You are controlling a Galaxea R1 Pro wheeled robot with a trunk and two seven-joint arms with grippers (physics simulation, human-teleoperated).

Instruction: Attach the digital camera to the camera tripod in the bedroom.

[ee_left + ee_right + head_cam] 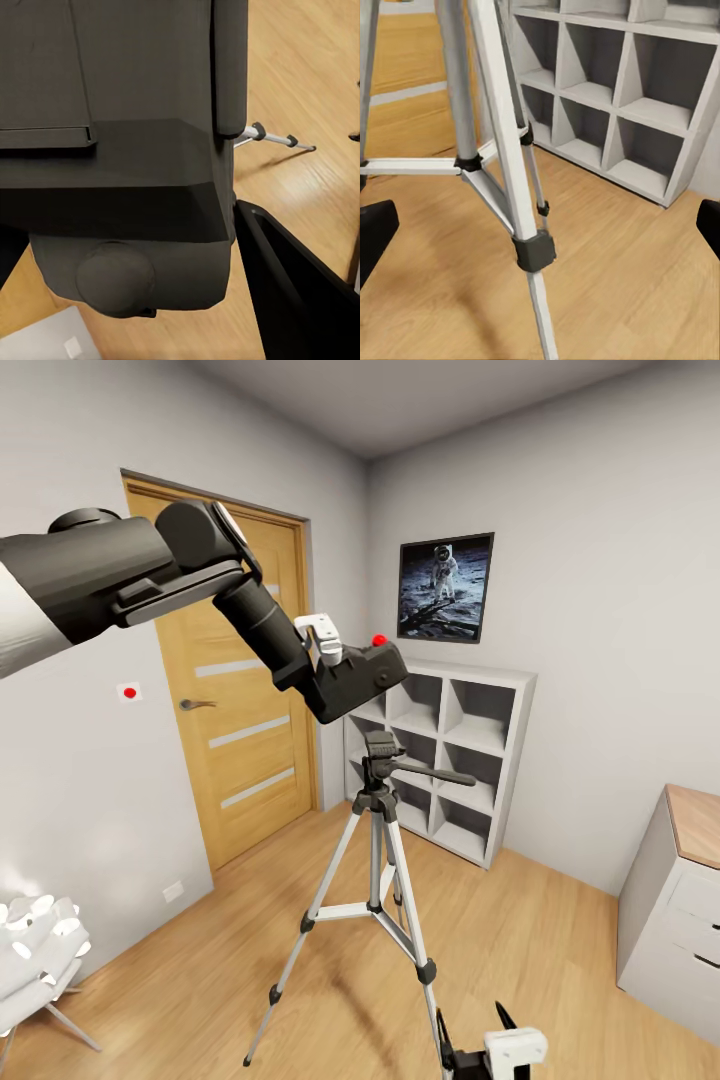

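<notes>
The left pincer [345, 660] grips the digital camera [362, 678], a matte black box with a red button on top, up in the air just above the camera tripod [377, 860]; its fingers are mostly hidden behind the body; no writing is legible. The tripod's silver legs and black joints stand on the wood plank floor [540, 940] before white cube shelves [470, 760]. The right pincer [540, 232] is cut off, fingertips spread wide.
</notes>
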